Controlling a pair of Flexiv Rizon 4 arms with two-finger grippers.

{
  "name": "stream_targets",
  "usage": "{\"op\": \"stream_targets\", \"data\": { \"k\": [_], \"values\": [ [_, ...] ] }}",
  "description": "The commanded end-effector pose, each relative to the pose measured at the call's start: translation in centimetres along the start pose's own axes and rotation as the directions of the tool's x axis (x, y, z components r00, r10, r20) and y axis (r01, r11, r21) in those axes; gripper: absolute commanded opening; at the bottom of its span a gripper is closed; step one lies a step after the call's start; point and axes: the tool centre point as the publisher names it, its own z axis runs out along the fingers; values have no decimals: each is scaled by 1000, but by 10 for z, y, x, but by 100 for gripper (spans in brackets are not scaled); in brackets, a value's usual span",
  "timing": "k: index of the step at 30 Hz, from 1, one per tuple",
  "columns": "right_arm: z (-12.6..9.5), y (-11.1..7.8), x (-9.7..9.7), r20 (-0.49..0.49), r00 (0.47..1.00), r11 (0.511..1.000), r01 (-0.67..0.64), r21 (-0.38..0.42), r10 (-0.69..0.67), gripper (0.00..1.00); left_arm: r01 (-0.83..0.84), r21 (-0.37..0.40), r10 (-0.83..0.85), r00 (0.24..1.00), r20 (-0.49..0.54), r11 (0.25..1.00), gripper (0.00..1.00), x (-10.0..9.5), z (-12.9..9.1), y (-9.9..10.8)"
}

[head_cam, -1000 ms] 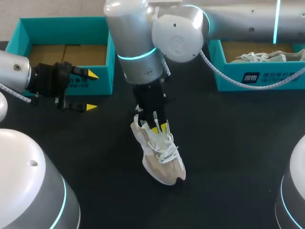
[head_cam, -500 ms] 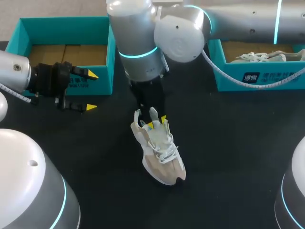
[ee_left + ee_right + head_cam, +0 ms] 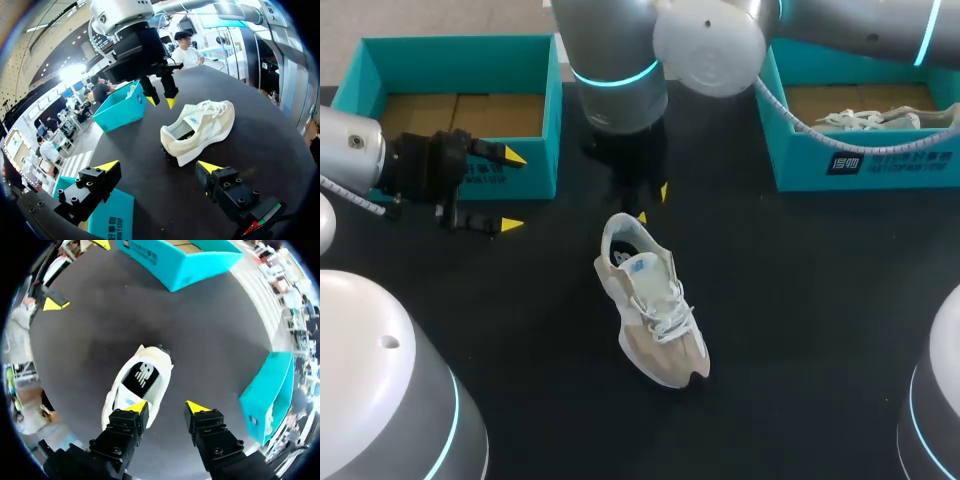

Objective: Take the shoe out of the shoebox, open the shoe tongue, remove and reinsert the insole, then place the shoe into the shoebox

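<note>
black table (image 3: 820,320), teal box (image 3: 880,168) holding spare shoe (image 3: 865,118)

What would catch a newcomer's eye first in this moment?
A pale sneaker stands alone in the middle of the black table. The right gripper hangs open just above its heel end, holding nothing, while the left gripper sits open beside the teal shoebox at far left. Another teal box at far right holds a second shoe.

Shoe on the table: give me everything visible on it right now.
The shoe is a cream and beige sneaker, mesh and suede by the look, with white laces and a thick pale sole. It stands upright on the black table, heel toward the right gripper, which hangs open above it without touching. A dark insole with a white mark shows in the opening. Only the table touches it.
</note>
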Motion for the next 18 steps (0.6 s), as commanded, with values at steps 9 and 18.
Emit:
{"op": "stream_targets", "data": {
  "k": [9,18],
  "values": [
    [14,25,-2,175,820,830,557,-28,-544,49,0,-3,0,1000,-2,1000,100,0,0,0],
    [22,35,11,153,761,760,645,-74,-631,58,0,-3,0,1000,-2,1000,100,0,0,0]
  ]
}}
